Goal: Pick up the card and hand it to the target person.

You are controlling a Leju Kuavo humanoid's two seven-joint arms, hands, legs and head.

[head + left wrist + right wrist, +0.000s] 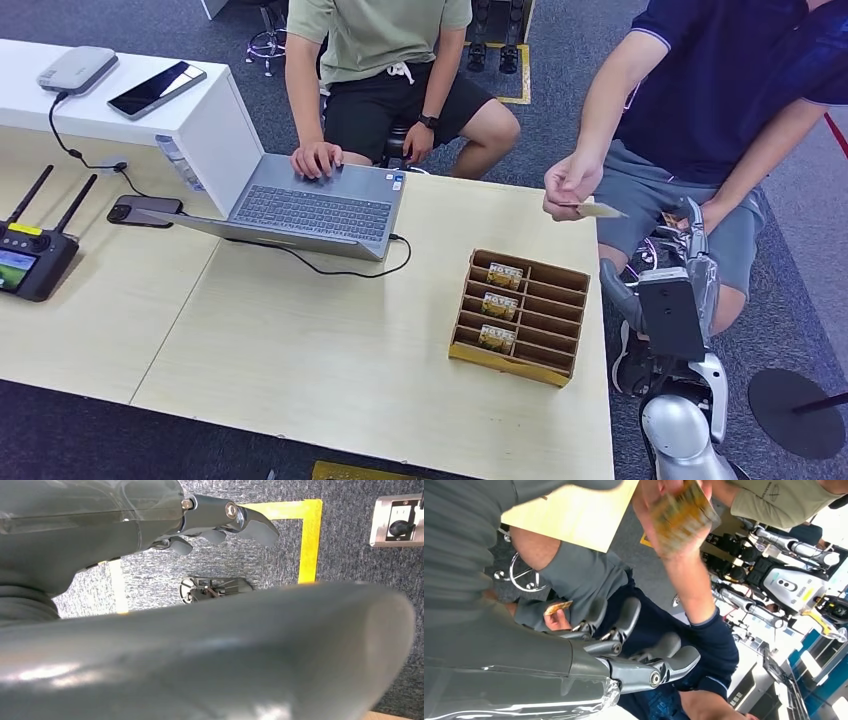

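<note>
A person in a navy shirt sits at the table's far right corner and pinches a card [598, 210] in one raised hand; the same card [681, 512] appears blurred in the right wrist view. My right hand [682, 268] is raised just below and to the right of that card, apart from it. Its fingers [634, 650] are spread and hold nothing. The person's other hand holds a second small card [557, 608]. A wooden slotted card box [560, 278] with three cards stands on the table. My left hand [220, 525] hangs over the carpet, its fingers loose and empty.
A second person in a green shirt types on a grey laptop [310, 210] at the table's far side, its cable looping back to the left behind the screen. A remote controller [30, 260] and a phone [145, 210] lie at the left. A white cabinet [190, 120] stands behind them.
</note>
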